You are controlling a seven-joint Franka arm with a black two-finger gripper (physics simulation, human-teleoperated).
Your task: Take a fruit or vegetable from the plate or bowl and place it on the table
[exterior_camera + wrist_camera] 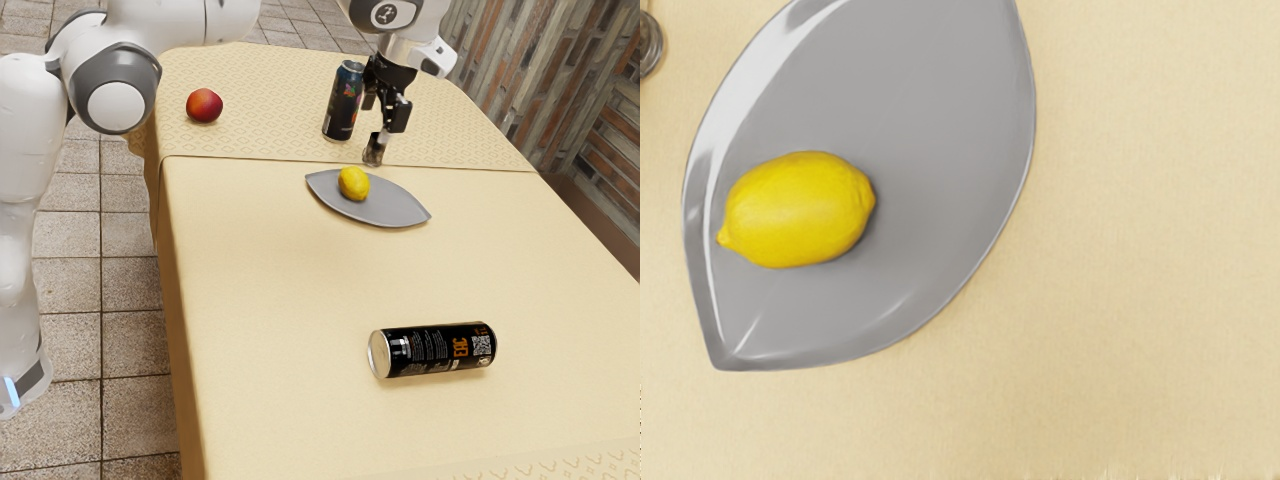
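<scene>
The black gripper (385, 112) hangs above the table beyond the plate's far edge in the exterior view, open and with nothing held. A yellow lemon (354, 184) lies on the grey leaf-shaped plate (385, 208), toward the plate's end nearer the exterior view's left. The wrist view looks down on the lemon (798, 210) resting inside the plate (930, 130), close to one of its pointed ends, apart from the gripper.
A small glass shaker (373, 152) stands just beyond the plate, near the gripper. An upright dark can (344, 102) is beside the hand. A red fruit (204, 105) sits near the exterior view's left edge of the table; a black can (434, 349) lies on its side nearer the camera.
</scene>
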